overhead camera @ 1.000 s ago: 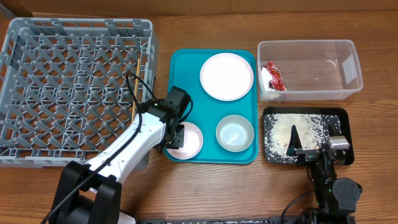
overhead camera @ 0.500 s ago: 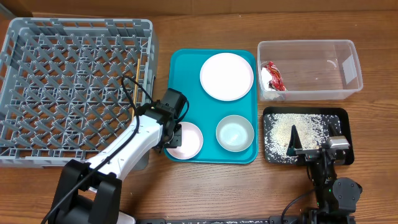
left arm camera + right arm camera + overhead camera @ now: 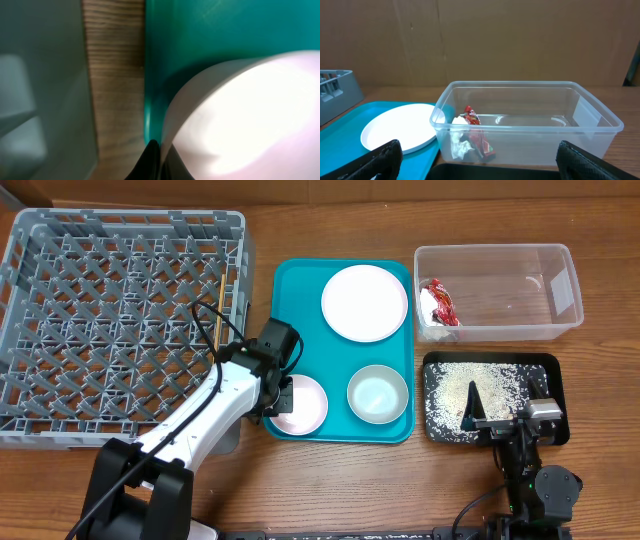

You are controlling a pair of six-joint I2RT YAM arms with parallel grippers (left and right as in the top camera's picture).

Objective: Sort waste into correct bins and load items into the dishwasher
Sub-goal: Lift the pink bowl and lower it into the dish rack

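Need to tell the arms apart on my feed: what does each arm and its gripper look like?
The left arm has white link shells, black joints and a thin black cable looping along it; the left gripper is black. The right arm is black, with a silver-grey block near the wrist; its fingers are black too.

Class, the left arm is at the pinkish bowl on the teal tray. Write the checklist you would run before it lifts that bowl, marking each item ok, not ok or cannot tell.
1. Left gripper at the pinkish bowl rim: ok; a fingertip sits at the rim in the wrist view.
2. Grip closed on the rim: cannot tell.
3. Greenish bowl apart from the pinkish bowl: ok.
4. Dish rack has free pegs: ok; only chopsticks lie in it.
5. Right gripper out of the path: ok; open, over the black tray.
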